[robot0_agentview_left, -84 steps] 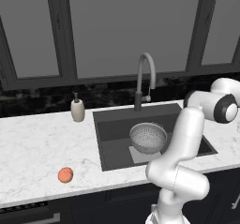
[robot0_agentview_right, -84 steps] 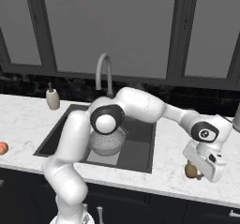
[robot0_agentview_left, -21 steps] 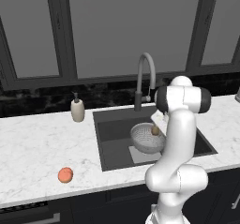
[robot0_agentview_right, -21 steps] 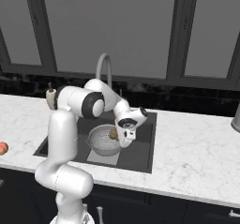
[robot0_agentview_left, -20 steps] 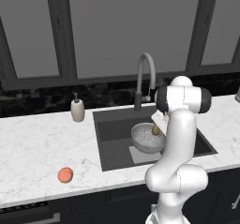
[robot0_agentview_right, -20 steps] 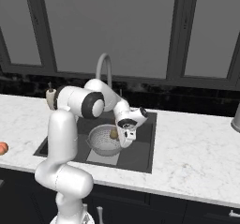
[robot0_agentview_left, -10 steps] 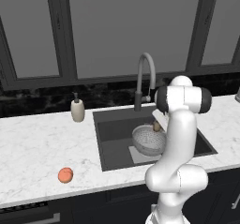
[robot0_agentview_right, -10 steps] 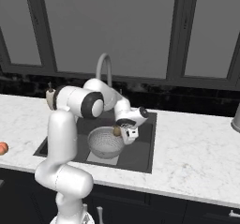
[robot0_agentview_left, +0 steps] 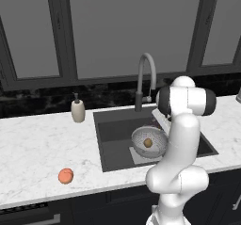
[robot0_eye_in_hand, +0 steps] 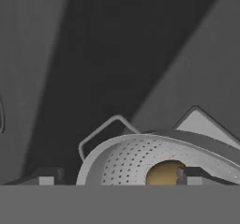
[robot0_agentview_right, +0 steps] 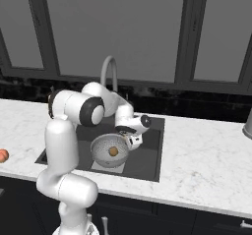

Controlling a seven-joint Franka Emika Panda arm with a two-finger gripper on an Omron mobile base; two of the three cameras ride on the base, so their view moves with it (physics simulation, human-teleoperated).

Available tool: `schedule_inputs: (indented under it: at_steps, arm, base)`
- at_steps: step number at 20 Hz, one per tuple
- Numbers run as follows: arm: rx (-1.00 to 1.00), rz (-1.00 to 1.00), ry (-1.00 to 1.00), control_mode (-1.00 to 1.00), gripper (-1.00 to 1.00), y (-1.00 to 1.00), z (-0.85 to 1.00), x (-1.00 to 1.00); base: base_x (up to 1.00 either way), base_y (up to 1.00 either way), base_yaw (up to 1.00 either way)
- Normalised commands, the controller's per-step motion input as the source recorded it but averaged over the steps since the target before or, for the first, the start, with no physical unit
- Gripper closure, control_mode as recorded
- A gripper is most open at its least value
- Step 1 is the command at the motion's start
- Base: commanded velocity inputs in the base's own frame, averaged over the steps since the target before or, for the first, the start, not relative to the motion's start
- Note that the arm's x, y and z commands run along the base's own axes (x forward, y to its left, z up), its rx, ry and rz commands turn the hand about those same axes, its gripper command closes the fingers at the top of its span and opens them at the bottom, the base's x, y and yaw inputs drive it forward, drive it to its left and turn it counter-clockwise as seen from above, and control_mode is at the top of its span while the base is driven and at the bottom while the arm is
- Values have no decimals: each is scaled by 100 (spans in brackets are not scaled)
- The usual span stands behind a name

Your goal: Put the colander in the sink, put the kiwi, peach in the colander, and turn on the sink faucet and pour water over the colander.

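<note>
kiwi (robot0_agentview_right: 113, 151) dropped from hand into colander (robot0_agentview_right: 109, 150) | hand (robot0_agentview_right: 132, 141) fingers apart, low over colander rim, arm reaching down into sink (robot0_agentview_right: 150, 155) | peach (robot0_agentview_left: 66, 175) on worktop (robot0_agentview_left: 37, 144), left of sink

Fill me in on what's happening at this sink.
A white robot arm is loading fruit into a colander that sits in the sink. The kiwi lies inside the colander, and the gripper hovers beside its rim, jaws open with nothing in them. The peach lies on the counter to the left of the sink, untouched. No water runs from the faucet.
</note>
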Motion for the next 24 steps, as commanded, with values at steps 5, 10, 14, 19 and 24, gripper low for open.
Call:
schedule_inputs:
  at_steps: [5,10,14,19,24]
  arm:
    - [2,0,-29,-100,-100,-1,30,-50]
    - [3,0,-25,-100,-100,-4,93,-32]
    - [0,0,-12,-100,-100,-13,100,-18]
    - [-2,-1,0,-100,-100,-31,98,-13]
    - [-21,-2,15,-100,-100,-20,34,-13]
  base:
    - [0,0,0]
    - [0,0,0]
    - [0,0,0]
    - [0,0,0]
    - [0,0,0]
